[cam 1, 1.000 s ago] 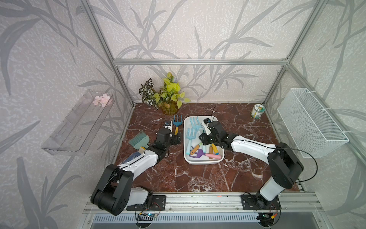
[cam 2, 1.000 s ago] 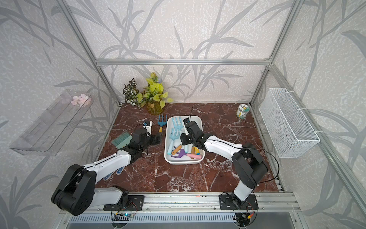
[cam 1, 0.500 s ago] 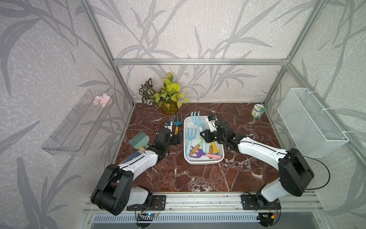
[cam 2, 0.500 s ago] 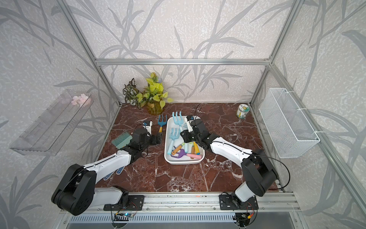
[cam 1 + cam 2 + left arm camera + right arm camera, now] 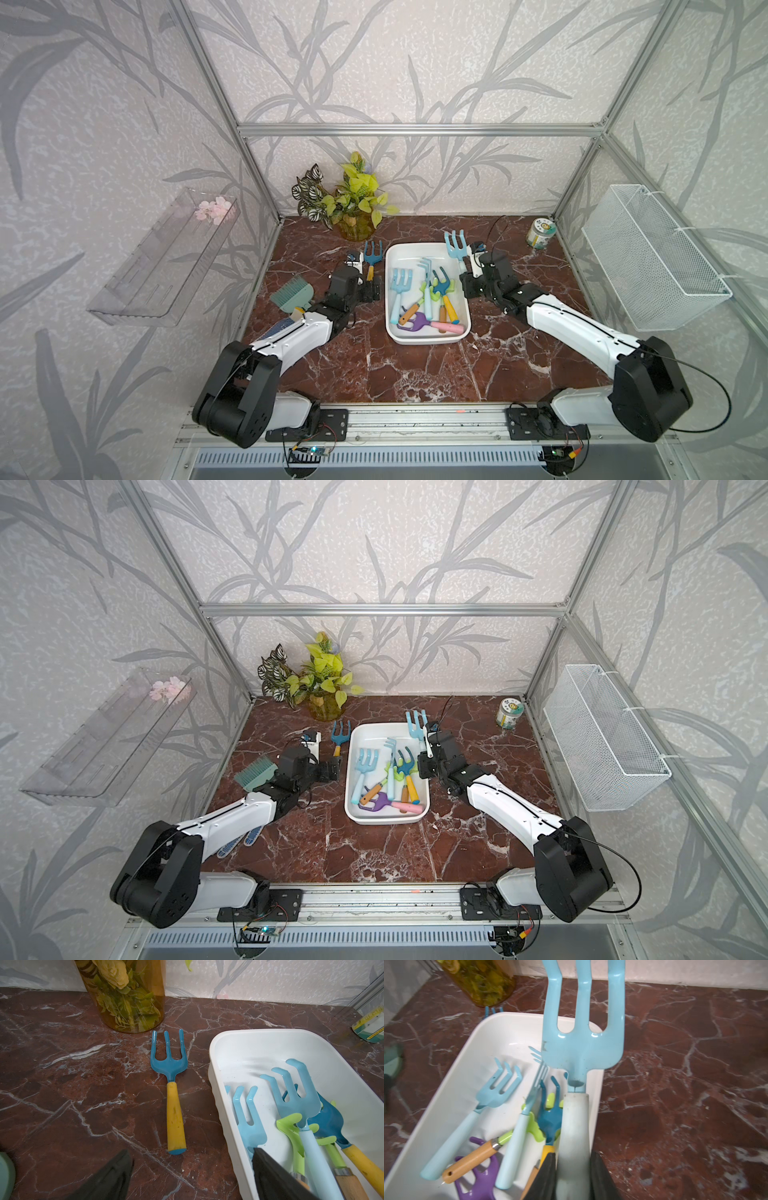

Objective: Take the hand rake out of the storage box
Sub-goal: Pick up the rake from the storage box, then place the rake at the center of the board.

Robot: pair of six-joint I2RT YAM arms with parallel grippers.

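The hand rake (image 5: pixel 456 245) (image 5: pixel 417 723) (image 5: pixel 583 1047) has a light-blue three-tined head and a pale handle. My right gripper (image 5: pixel 466 272) (image 5: pixel 426 751) (image 5: pixel 574 1169) is shut on that handle and holds the rake lifted, tines pointing to the back wall, over the right rim of the storage box (image 5: pixel 428 338) (image 5: pixel 384 818) (image 5: pixel 467 1053). Several other small garden tools lie in the white tub, among them a light-blue rake (image 5: pixel 401 282). My left gripper (image 5: pixel 374 289) (image 5: pixel 330 771) (image 5: pixel 190 1152) stands open and holds nothing, low beside the box's left rim (image 5: pixel 215 1084).
A dark-blue fork with a yellow handle (image 5: pixel 372 255) (image 5: pixel 175 1118) lies on the marble left of the box. A plant in an amber vase (image 5: pixel 353 208) stands at the back, a green brush (image 5: pixel 293 293) at the left, a small jar (image 5: pixel 540 233) at the back right. A wire basket (image 5: pixel 652 257) and a clear tray (image 5: pixel 166 257) hang on the side walls.
My right gripper has carried the light-blue rake up from inside the box and rightward to its right rim. The left arm has stayed where it was.
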